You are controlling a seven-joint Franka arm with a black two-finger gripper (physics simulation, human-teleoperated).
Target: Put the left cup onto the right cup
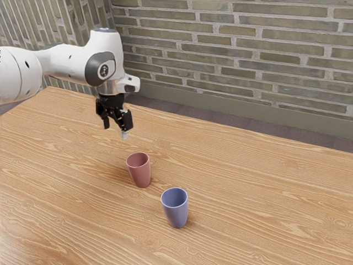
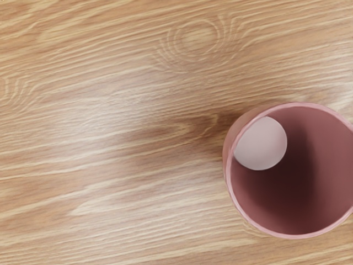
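Exterior view, arm: the Franka arm (image 1: 60, 61) reaches in from the exterior view's left, hand pointing down over the wooden table (image 1: 265, 182), with a brick wall (image 1: 248, 49) behind.
Exterior view, gripper (image 1: 116, 131): up in the air above the table, jaws apart, nothing between them.
Exterior view, pink cup (image 1: 138, 169): upright on the table, mouth up. It is below the gripper and a little toward the exterior view's right. I read this as the left cup, the one to lift.
Exterior view, blue cup (image 1: 175, 207): upright too, near the pink cup but not touching it, farther to the exterior view's right and closer to the camera. By my reading, this is where the pink cup gets placed.
Wrist view, pink cup (image 2: 309, 187): we look straight down its open mouth to the pale floor inside. It sits off-centre, so the hand is not squarely above it.
Wrist view, table (image 2: 110, 138): wood grain beside the cup.
Key relation: the cup's long axis is vertical, and the cup is lower than the jaws and offset sideways from them.
Next move, as I judge it: slide across until centred over the cup, then drop — a descent from here would likely miss the cup or clip its rim.
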